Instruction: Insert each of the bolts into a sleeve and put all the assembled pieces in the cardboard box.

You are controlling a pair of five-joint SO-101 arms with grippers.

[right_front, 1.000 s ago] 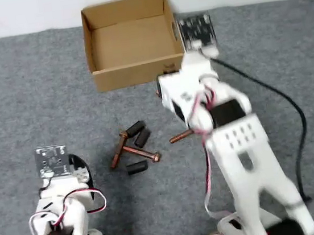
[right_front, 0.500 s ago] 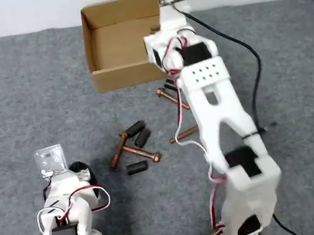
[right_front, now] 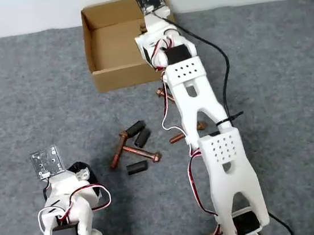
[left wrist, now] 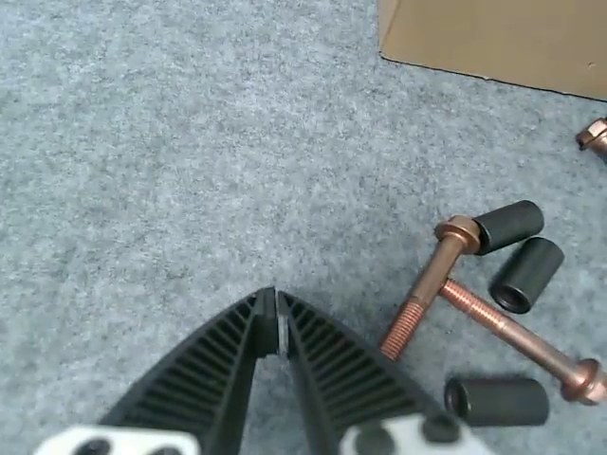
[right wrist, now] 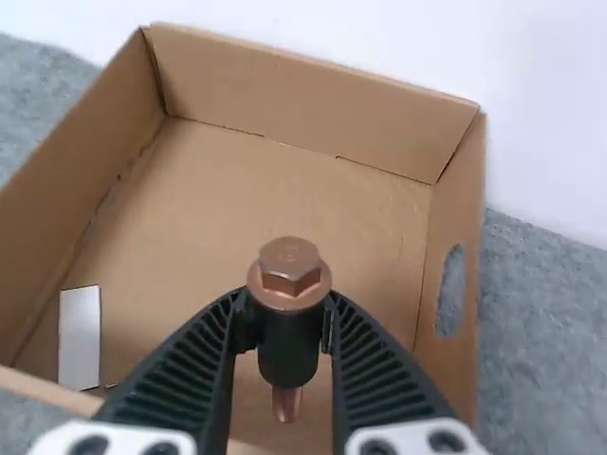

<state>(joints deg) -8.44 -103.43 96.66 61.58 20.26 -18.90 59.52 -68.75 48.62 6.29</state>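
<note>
My right gripper (right wrist: 286,315) is shut on an assembled piece (right wrist: 289,273), a copper bolt standing in a black sleeve, held over the floor of the open cardboard box (right wrist: 247,190). From above, that arm (right_front: 183,74) stretches to the box (right_front: 108,43) at the back. My left gripper (left wrist: 276,318) is shut and holds nothing, low over the carpet. Close beside it lie two crossed bolts (left wrist: 422,299) (left wrist: 517,334) and three loose sleeves (left wrist: 509,226) (left wrist: 526,275) (left wrist: 496,401). In the high view this pile (right_front: 133,149) is at the centre.
Two more bolts (right_front: 161,93) (right_front: 178,138) lie partly under the right arm. A white sticker (right wrist: 80,336) lies on the box floor. Grey carpet (right_front: 40,97) covers the table, with a white wall behind the box.
The right arm swung from beside the box's right corner to over the box, carrying the assembled piece. The left arm shifted only slightly.
</note>
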